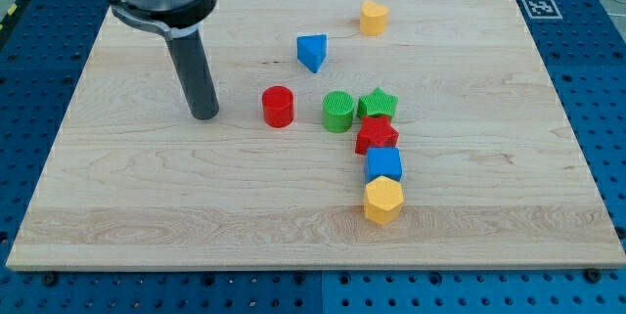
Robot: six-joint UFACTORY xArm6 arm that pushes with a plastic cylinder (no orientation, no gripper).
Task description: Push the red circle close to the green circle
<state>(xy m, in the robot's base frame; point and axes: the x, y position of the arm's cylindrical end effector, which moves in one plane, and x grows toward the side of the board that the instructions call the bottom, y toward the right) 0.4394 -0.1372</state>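
Note:
The red circle (278, 107) stands on the wooden board a little left of the green circle (338, 112), with a small gap between them. My tip (205, 115) rests on the board to the left of the red circle, about a block's width away from it and not touching it. The rod rises from the tip toward the view's top left.
A green star (377, 105) touches the green circle's right side. A red star (377, 136), a blue cube (383, 164) and a yellow hexagon (383, 200) run down below it. A blue triangle (312, 52) and a yellow block (374, 18) lie toward the view's top.

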